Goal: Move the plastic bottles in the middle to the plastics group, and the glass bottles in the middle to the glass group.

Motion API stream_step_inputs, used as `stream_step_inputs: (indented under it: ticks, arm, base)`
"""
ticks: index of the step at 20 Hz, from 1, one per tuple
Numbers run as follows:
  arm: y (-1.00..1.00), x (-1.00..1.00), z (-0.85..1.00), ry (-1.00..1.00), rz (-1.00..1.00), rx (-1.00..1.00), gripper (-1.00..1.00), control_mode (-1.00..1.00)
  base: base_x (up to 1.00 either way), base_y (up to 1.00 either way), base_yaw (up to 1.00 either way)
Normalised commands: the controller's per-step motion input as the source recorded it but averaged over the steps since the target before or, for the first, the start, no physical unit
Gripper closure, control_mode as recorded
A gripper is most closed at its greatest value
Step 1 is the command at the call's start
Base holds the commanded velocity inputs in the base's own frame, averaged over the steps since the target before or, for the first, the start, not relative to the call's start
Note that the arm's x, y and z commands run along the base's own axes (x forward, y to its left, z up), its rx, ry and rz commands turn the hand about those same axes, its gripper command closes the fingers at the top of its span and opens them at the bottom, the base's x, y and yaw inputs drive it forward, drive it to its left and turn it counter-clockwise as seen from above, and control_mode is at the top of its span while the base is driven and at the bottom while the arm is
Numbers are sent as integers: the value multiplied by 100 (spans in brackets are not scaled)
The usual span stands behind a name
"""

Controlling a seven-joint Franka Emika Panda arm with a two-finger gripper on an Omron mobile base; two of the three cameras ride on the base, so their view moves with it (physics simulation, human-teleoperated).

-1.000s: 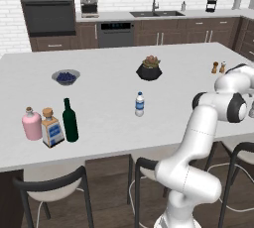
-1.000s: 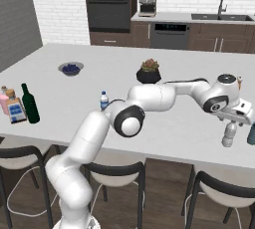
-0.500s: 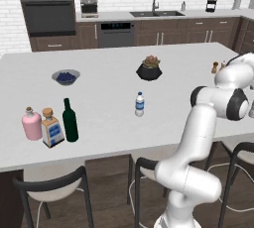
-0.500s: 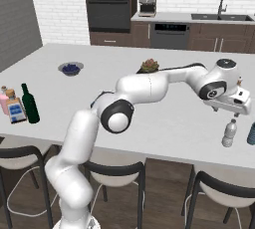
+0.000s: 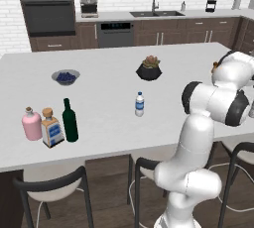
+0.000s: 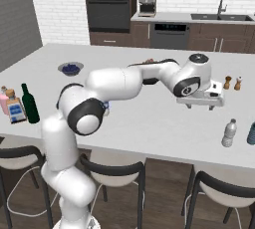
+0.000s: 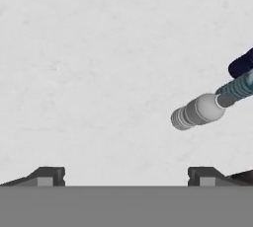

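The gripper (image 7: 126,174) is wide open and empty, lifted off the grey bottle (image 6: 228,133), now standing below it, and two blue-label bottles remain.

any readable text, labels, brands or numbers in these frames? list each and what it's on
None can be read.
Blue label on the square cork-stoppered bottle: print too small to read.
Blue label on the small water bottle: blurred, no letters legible.
Dark green wine bottle: no label visible.
Oven and dishwasher panels: no markings legible.
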Motion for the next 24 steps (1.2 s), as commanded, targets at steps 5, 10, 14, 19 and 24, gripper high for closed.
stream_step_inputs:
  ticks: [5,10,14,19,24]
  arm:
    - [100,-6,0,0,42,-6,-100,-100]
    - [100,0,0,0,39,-5,-100,-100]
    - [100,0,0,0,34,-5,-100,-100]
    - [100,3,-2,0,19,-5,-100,-100]
    - [100,12,-4,0,11,-1,-100,-100]
  base:
    - [0,0,0]
    - [0,0,0]
    - [0,0,0]
    - [0,0,0]
    - [0,0,0]
